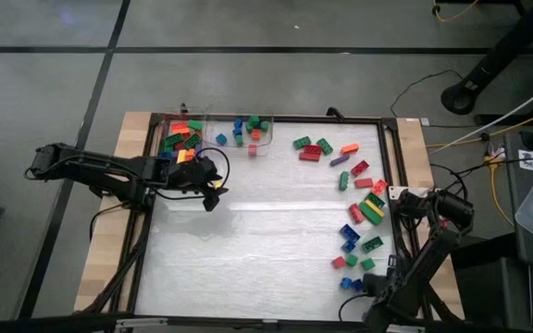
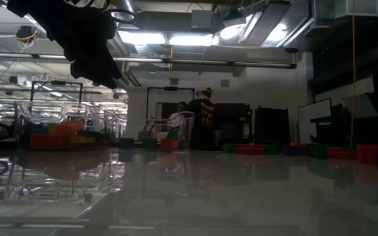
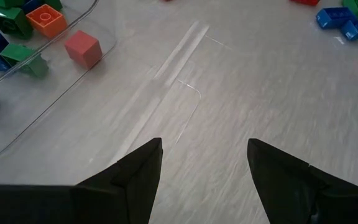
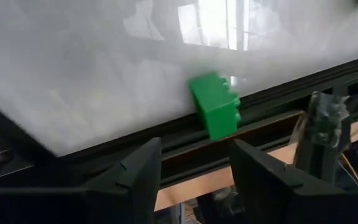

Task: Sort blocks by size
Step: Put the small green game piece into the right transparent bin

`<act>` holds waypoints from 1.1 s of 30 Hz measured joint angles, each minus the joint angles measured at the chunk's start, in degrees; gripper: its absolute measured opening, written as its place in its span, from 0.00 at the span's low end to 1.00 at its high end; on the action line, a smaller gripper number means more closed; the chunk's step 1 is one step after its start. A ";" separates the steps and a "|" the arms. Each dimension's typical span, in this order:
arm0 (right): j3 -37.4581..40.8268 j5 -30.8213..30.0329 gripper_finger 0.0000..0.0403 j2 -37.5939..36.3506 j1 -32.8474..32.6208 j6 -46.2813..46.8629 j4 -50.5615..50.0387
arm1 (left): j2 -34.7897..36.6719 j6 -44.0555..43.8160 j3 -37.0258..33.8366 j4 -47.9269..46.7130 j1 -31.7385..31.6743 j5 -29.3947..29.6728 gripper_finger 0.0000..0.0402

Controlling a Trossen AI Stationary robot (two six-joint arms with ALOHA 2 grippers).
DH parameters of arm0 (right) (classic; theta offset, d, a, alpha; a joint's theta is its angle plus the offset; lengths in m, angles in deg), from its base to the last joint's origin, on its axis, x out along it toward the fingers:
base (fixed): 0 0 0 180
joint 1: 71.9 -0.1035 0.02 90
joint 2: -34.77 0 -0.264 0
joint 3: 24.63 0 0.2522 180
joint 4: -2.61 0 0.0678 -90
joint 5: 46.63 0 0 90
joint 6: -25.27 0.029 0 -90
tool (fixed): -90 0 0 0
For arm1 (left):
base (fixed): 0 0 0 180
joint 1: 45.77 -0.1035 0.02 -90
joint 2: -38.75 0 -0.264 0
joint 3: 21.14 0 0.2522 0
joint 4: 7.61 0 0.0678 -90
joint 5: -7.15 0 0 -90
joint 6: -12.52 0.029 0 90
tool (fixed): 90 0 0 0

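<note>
My white table [image 1: 257, 240] is framed in black; beyond it lies a dim room with ceiling lights, where two people [image 2: 199, 121] stand. Two clear bins [image 1: 248, 139] at the far edge hold sorted blocks [image 1: 181, 139]; roughly twenty more blocks [image 1: 364, 208] lie scattered along the right side. My left pincer [image 3: 204, 162] hangs open and empty near the bins. My right pincer [image 4: 194, 168], open, faces one green block [image 4: 215, 104] at the right edge.

Roughly twenty loose blocks [image 1: 359, 208] are lying along the table's [image 1: 248, 259] right side, two clear bins [image 1: 213, 118] are sitting at its far left, and two people [image 2: 199, 121] are standing behind.
</note>
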 joint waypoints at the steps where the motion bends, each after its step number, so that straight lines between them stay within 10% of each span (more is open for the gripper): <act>1: 0.66 -0.21 0.47 0.00 0.02 -0.13 0.30 | 0.00 0.00 0.02 0.02 0.00 0.00 0.55; 16: 11.43 1.57 0.47 0.00 0.17 -2.84 11.53 | 0.00 -0.02 0.04 0.01 0.00 -0.01 0.55; 25: 12.05 2.37 0.23 -0.17 0.22 -1.85 13.68 | 0.00 -0.35 0.04 0.02 0.00 0.00 0.55; 33: 6.83 -5.70 0.23 0.12 5.46 -2.66 11.01 | 0.00 1.82 0.04 3.88 0.00 -0.02 0.55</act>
